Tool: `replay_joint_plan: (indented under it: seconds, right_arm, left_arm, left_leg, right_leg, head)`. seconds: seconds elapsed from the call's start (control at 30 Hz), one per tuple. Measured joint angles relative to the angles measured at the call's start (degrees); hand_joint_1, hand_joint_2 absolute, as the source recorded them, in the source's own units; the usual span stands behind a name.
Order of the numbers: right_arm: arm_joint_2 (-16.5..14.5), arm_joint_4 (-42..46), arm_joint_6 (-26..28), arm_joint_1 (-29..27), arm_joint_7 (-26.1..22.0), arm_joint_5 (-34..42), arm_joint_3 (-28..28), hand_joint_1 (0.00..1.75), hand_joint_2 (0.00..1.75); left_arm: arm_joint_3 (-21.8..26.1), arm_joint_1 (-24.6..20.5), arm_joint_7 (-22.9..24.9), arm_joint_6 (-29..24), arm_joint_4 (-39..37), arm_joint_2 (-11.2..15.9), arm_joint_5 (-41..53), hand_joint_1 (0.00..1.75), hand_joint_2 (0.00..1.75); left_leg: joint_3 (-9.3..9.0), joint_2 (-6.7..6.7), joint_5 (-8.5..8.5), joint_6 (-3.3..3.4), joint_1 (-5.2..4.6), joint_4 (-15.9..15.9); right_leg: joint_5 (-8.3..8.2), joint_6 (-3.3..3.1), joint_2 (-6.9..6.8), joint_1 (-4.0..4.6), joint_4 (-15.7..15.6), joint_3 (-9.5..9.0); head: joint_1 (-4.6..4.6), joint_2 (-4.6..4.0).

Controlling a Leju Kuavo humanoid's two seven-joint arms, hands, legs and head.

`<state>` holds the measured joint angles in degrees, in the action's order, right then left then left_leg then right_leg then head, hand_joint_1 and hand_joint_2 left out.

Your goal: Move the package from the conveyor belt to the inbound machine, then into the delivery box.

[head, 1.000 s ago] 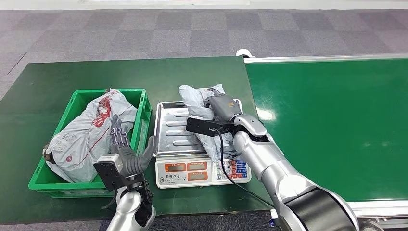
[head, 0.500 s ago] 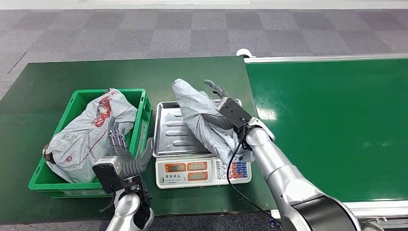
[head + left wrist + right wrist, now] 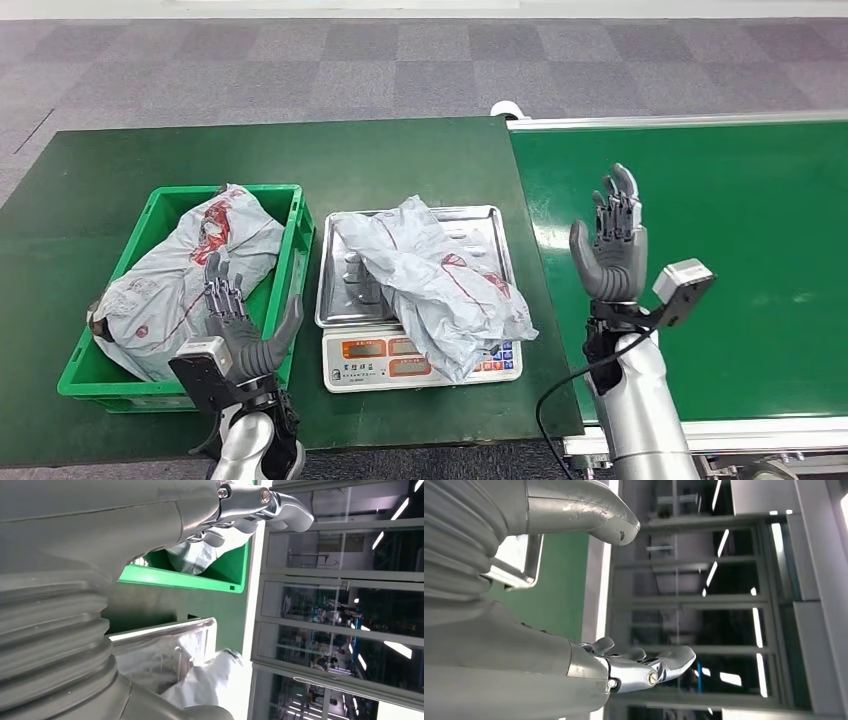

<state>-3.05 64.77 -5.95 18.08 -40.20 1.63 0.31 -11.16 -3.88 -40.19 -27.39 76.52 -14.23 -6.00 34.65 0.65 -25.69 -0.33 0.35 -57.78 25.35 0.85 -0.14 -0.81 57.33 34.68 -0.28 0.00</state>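
Your package [image 3: 430, 285] lies crumpled across the scale [image 3: 420, 350] tray, overhanging the keypad, held by neither hand. Your right hand [image 3: 610, 250] stands raised and spread over the belt [image 3: 720, 240], well apart. Left hand [image 3: 240, 325] spread beside the crate [image 3: 295, 240] wall.

Quick count: two grey packages, one package [image 3: 435, 275] on the scale at about 6 o'clock, another package [image 3: 185, 270] in the crate at 8 o'clock. One green crate [image 3: 292, 260], one scale [image 3: 405, 358], one conveyor belt [image 3: 720, 210] at 3 o'clock, two robot hands.
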Motion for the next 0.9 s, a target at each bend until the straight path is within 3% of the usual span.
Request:
replay_joint_plan:
  seconds: [0.23,0.6,0.9]
  right_arm:
    - [0.29,7.43,0.88,-4.44,0.04,-0.3,-0.94,0.0,1.75]
    - [0.4,9.69,1.25,-5.59,0.05,-0.65,-1.33,0.0,1.75]
    - [0.69,13.54,8.11,-9.24,0.04,-4.44,-1.42,0.0,1.75]
  left_arm:
    - [0.42,0.1,0.0,0.31,0.13,0.02,-0.01,0.0,1.75]
    - [0.45,0.12,0.0,0.31,0.27,0.02,0.03,0.0,1.75]
    - [0.39,-0.04,0.22,0.91,-0.01,0.21,0.83,0.0,1.75]
  left_leg:
    - [-0.04,-0.11,-0.01,-0.02,0.0,0.01]
    - [-0.06,-0.14,-0.01,-0.02,0.0,0.0]
    - [-0.06,-0.16,-0.04,0.0,0.0,0.0]
  right_leg:
    - [0.01,-0.02,0.1,0.0,0.0,0.0]
    - [0.01,-0.02,0.1,-0.01,0.0,-0.02]
    - [0.02,-0.03,0.12,-0.01,0.0,-0.01]
  head:
    - [-0.01,0.0]
    - [-0.01,0.0]
    - [-0.01,0.0]
